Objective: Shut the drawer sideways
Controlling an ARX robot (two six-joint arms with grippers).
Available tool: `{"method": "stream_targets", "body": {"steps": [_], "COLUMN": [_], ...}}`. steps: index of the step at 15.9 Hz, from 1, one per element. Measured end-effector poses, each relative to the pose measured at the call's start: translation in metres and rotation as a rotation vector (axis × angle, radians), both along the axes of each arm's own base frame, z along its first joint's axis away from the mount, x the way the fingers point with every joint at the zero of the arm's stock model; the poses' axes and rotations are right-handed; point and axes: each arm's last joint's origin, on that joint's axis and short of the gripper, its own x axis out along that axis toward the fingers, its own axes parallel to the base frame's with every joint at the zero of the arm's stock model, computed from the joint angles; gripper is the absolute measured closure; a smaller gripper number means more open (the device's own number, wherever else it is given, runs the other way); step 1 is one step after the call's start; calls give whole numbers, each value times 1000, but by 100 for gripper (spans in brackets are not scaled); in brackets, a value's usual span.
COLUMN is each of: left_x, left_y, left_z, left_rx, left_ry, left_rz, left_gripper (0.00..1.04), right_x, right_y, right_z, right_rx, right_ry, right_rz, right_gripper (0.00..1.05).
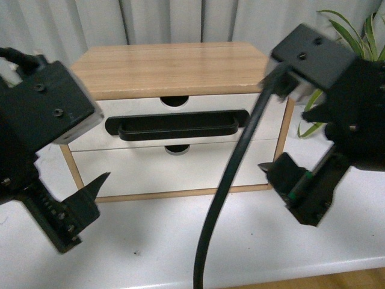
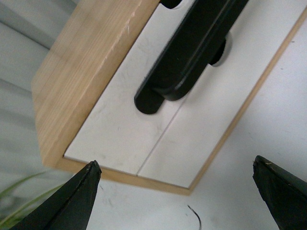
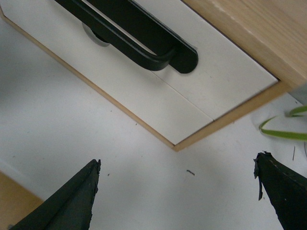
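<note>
The drawer (image 1: 258, 123) is the upper one of a small wooden cabinet (image 1: 171, 66). It has a white front, a long black bar handle (image 1: 177, 125) and a half-round notch (image 1: 174, 101). Its front looks about flush with the handle-less lower drawer (image 1: 138, 171). My left gripper (image 1: 84, 174) is open and empty, in front of the cabinet's left corner. My right gripper (image 1: 281, 147) is open and empty at the cabinet's right corner. The left wrist view shows the drawer (image 2: 120, 124), its handle (image 2: 192, 52) and the open gripper (image 2: 177, 191). The right wrist view shows the drawer (image 3: 225, 81), its handle (image 3: 139, 33) and the open gripper (image 3: 177, 191).
The cabinet stands on a white table (image 1: 180, 241), whose front edge runs along the bottom right. A black cable (image 1: 228, 198) from my right arm hangs across the cabinet front. A green plant (image 1: 355, 36) stands behind on the right. A grey curtain hangs behind.
</note>
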Motion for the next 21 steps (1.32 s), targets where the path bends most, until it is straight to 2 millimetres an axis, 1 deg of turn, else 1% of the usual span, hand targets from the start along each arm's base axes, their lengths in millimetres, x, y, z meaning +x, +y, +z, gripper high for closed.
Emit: {"method": "stream_targets", "body": {"steps": [2,4,5,6,7,8,9,11,12,13,14,15,16,17,18,19,20,21], "left_x": [-41,-74,-91,-105,-119,-130,-135,-135,-135,-136,-138,-138,-144,-149,-149,-149,-149,-149], "left_y": [12,26,34,41,51,62,66,65,65,67,66,66,66,66,66,66,66,66], "left_z": [6,23,34,39,38,32,28,28,29,29,28,27,20,14,19,15,17,16], "left_rx": [-80,-211,-291,-361,-459,-562,-640,-706,-728,-773,-788,-794,-793,-799,-807,-800,-806,-804], "left_ry": [38,14,-31,-60,-93,-113,-130,-123,-146,-202,-216,-208,-174,-186,-221,-191,-209,-203], "left_rz": [65,159,214,266,355,451,518,510,494,429,402,397,407,401,389,402,394,396], "left_gripper": [7,7,7,7,7,7,7,7,9,20,32,45,59,72,85,99,103,103], "right_x": [-39,-75,-95,-110,-126,-136,-140,-139,-139,-139,-144,-148,-151,-152,-154,-158,-160,-162], "right_y": [-22,-47,-56,-60,-65,-69,-71,-71,-71,-72,-77,-82,-86,-88,-90,-93,-101,-105], "right_z": [6,7,8,6,3,1,3,2,2,1,-5,-7,-3,-8,-11,-8,-7,-7], "right_rx": [89,174,233,281,342,419,461,484,489,529,555,560,579,579,566,574,574,566], "right_ry": [-26,-49,-66,-67,-68,-109,-143,-133,-132,-270,-358,-394,-433,-430,-406,-429,-431,-438], "right_rz": [-90,-253,-320,-345,-392,-438,-475,-492,-494,-522,-546,-564,-559,-553,-552,-552,-542,-576], "right_gripper": [6,6,6,6,6,6,6,6,6,15,27,40,55,68,80,95,102,103]}}
